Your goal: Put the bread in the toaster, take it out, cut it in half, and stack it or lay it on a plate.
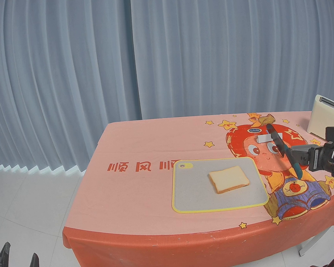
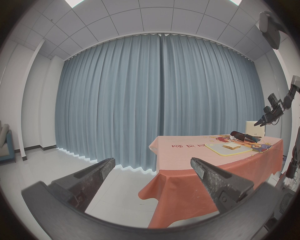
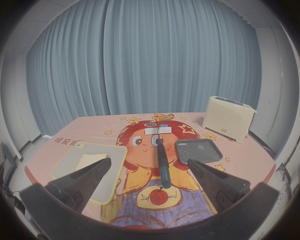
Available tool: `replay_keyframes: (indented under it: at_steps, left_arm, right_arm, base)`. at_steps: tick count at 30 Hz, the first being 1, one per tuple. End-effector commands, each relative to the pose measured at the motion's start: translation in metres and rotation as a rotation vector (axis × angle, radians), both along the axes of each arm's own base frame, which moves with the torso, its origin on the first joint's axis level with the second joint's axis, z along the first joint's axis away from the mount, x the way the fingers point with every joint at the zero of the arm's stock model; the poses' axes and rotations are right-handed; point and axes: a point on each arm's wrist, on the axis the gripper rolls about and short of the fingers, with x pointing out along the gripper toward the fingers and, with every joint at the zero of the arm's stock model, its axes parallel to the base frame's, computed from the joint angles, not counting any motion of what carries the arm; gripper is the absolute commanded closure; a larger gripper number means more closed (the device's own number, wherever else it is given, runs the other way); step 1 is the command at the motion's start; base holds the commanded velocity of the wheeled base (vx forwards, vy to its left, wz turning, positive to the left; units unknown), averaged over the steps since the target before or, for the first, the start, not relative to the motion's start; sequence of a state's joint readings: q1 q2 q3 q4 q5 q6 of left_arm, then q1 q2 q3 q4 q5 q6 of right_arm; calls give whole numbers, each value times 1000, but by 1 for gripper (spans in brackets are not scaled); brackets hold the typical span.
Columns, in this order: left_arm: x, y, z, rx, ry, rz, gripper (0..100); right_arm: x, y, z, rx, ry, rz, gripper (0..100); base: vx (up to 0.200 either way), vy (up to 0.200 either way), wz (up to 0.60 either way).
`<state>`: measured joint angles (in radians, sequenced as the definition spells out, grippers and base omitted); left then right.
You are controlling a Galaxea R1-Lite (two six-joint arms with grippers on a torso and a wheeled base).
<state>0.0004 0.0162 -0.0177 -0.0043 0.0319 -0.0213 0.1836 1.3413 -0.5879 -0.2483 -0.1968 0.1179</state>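
A slice of bread lies flat on a grey, yellow-rimmed cutting board at the middle of the table. Right of the board a knife with a teal handle lies on the cloth. My right gripper hangs open above the knife's handle end, apart from it. A cream toaster stands at the far right corner. A dark grey tray lies between knife and toaster. My left gripper is open and empty, low, off the table's left front.
A pink cartoon-printed cloth covers the table and hangs over its front edge. One white strip lies under the knife's blade. A grey curtain stands behind. Bare cloth stretches left of and behind the board.
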Motion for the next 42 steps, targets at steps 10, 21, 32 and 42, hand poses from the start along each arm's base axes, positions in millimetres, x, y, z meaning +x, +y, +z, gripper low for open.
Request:
replay_keyframes:
  at_steps: [10,21,32,42]
  left_arm:
    - [1,0,-5,0,12,0,0]
    - [1,0,-5,0,12,0,0]
    - [1,0,-5,0,12,1,0]
    - [1,0,-5,0,12,0,0]
  right_arm:
    - [62,-1,-27,-45,138,-31,0]
    - [81,-13,-41,-88,190,-43,0]
    - [86,-12,-44,-93,194,-26,0]
    - [101,-6,-48,-89,102,-18,0]
  base:
    - [0,0,0]
    - [0,0,0]
    - [0,0,0]
    - [0,0,0]
